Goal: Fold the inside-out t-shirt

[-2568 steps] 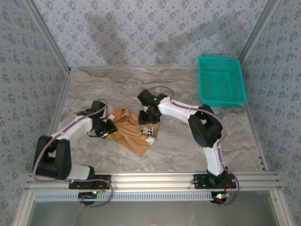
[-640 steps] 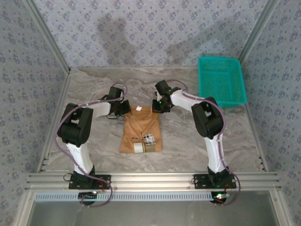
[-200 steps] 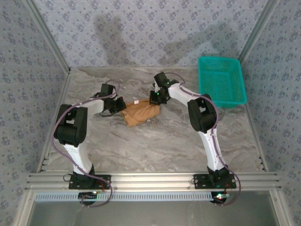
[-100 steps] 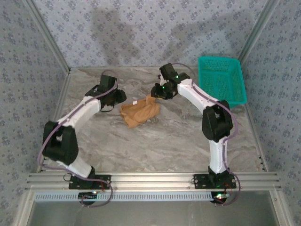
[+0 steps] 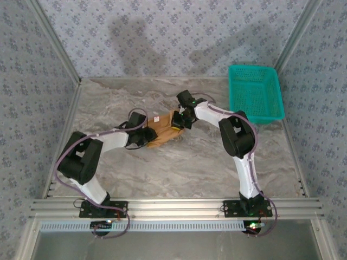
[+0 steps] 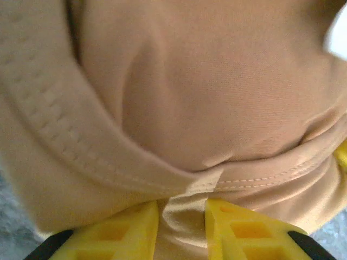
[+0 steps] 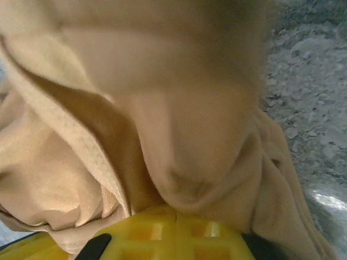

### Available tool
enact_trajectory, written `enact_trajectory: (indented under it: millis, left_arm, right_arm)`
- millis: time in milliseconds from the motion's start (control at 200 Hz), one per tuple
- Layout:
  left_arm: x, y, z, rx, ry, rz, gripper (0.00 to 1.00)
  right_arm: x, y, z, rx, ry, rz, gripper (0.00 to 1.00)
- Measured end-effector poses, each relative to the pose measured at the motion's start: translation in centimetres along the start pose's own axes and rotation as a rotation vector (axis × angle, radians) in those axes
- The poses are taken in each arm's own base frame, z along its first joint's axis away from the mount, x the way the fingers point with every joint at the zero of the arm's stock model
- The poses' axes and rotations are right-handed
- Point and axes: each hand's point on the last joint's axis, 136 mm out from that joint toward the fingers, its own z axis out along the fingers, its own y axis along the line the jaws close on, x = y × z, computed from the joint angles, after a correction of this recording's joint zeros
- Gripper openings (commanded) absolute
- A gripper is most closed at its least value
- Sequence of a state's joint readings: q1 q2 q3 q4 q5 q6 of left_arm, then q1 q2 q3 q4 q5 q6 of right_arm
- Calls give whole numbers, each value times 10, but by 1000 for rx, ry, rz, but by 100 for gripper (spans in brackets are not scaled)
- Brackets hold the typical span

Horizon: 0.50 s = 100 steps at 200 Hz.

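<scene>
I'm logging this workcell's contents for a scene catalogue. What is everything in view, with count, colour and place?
t-shirt: one, orange-tan, bunched at mid-table between the two grippers
label: one, white, at the t-shirt's far-left edge
basket: one, teal mesh, far-right corner of the table
table: one, grey marbled, under everything
wall panels: three, blue-grey patterned, around the table
left gripper: one, black with yellow fingers, closing on the t-shirt's left side
right gripper: one, black with yellow fingers, closed on the t-shirt's right side
</scene>
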<state>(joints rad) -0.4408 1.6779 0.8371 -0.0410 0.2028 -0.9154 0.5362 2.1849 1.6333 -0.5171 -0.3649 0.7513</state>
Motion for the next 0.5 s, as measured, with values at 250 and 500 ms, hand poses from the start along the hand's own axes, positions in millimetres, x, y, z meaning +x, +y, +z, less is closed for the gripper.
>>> enact_trajectory:
  millis: [250, 500]
  left_arm:
    - [-44, 44, -4, -76, 20, -13, 29]
    - [-49, 39, 2, -170, 158, 5, 29]
  right_arm:
    - [5, -4, -4, -5, -43, 15, 0]
    - [-3, 0, -3, 24, -68, 21, 6]
